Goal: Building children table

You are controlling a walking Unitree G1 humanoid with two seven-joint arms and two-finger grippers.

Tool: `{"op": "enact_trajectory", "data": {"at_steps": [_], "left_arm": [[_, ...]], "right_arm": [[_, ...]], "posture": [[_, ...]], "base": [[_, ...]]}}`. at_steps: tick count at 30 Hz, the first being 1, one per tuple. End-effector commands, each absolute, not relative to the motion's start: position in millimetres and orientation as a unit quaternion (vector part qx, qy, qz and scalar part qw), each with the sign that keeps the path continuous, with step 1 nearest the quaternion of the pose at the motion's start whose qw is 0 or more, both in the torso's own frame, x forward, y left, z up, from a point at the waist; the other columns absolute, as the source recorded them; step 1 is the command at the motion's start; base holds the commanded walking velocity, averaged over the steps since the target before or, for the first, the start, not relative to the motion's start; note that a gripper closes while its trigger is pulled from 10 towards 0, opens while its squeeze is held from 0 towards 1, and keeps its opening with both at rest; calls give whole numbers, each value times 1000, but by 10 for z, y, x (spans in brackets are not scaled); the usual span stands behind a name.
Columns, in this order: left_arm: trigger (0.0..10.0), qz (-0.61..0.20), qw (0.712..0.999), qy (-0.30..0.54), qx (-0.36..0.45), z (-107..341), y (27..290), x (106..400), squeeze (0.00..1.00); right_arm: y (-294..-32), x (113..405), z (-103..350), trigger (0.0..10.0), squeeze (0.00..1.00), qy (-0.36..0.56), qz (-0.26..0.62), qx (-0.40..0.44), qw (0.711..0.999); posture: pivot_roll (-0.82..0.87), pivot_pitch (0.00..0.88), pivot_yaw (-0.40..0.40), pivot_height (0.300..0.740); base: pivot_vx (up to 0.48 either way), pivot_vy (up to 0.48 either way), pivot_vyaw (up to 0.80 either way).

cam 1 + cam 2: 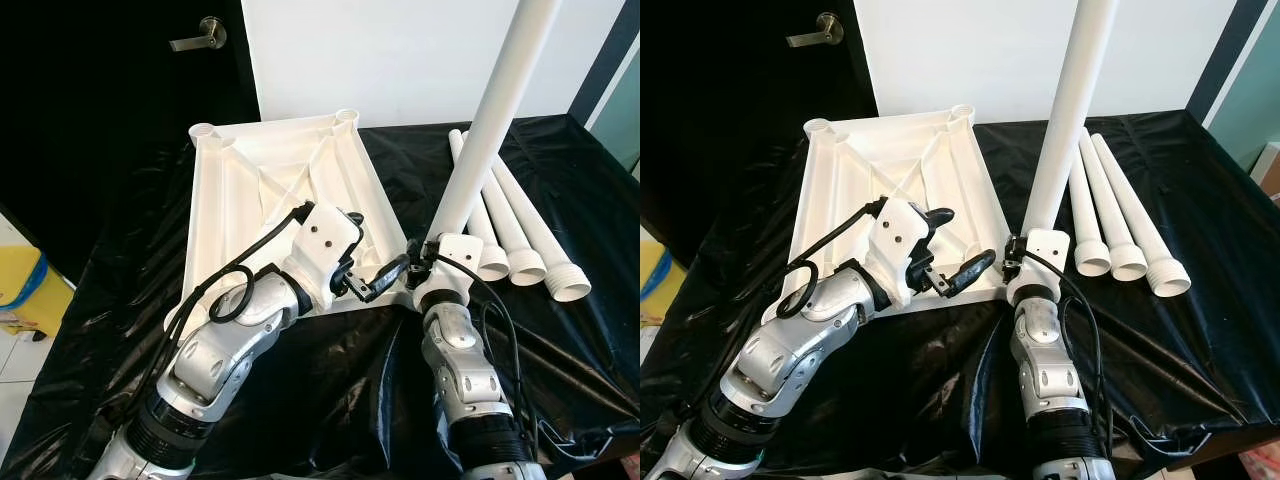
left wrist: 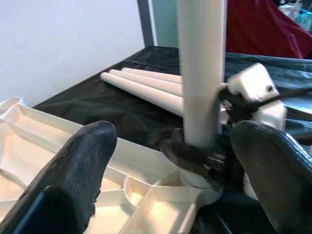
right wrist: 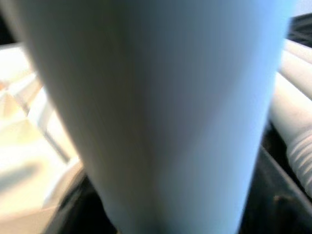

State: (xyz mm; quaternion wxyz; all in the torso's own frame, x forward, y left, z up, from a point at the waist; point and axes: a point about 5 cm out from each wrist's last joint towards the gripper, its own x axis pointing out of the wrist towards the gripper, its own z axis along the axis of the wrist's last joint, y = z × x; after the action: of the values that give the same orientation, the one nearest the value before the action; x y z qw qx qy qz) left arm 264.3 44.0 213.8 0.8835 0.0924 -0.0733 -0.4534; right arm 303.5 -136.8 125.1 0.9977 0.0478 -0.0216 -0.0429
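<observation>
I have the white plastic tabletop (image 1: pixel 270 190) lying upside down on the black-covered work surface (image 1: pixel 560 340), ribs and corner sockets facing up; it looks like a light, stiff moulded shell that I judge will slide easily on the black sheet, so it wants bracing at the rim. My right gripper (image 1: pixel 432 262) is clamped around the base of an upright table leg (image 1: pixel 495 115), which stands in the near right corner socket (image 2: pixel 197 181). The leg is a smooth, rigid hollow tube, probably slick, so I reckon low near the threaded end gives the best turning grip. Three spare legs (image 1: pixel 1115 205) lie side by side just right of the tabletop. My left gripper (image 1: pixel 950 270) hovers over the tabletop's near edge, fingers (image 2: pixel 85 161) spread and empty.
</observation>
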Motion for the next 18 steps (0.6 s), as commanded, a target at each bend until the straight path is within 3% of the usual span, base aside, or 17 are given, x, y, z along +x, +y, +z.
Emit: {"op": "enact_trajectory", "data": {"at_steps": [1,5,6,7,18], "left_arm": [[10000,-492,862,-70,104,2107,410,2630,0],[10000,-493,862,-68,102,2091,407,2635,0],[10000,-493,861,-58,111,2006,410,2633,0],[10000,-495,860,-51,115,1945,415,2622,0],[10000,-520,841,-12,152,1676,463,2529,0]], "right_arm": [[-1405,3027,1215,10000,1000,-17,-29,43,999],[-1482,3049,1316,10000,1000,-36,4,36,999],[-1520,3046,1337,10000,1000,-40,48,30,998],[-1563,3040,1332,10000,0,-39,67,20,997],[-1773,3114,1409,10000,0,-47,215,-58,974]], "posture": [[-92,25,31,740],[-104,26,27,740],[-112,30,26,740],[-115,30,21,740],[-94,24,20,740]], "base": [[0,0,0],[0,0,0],[0,0,0],[0,0,0],[0,0,0]]}}
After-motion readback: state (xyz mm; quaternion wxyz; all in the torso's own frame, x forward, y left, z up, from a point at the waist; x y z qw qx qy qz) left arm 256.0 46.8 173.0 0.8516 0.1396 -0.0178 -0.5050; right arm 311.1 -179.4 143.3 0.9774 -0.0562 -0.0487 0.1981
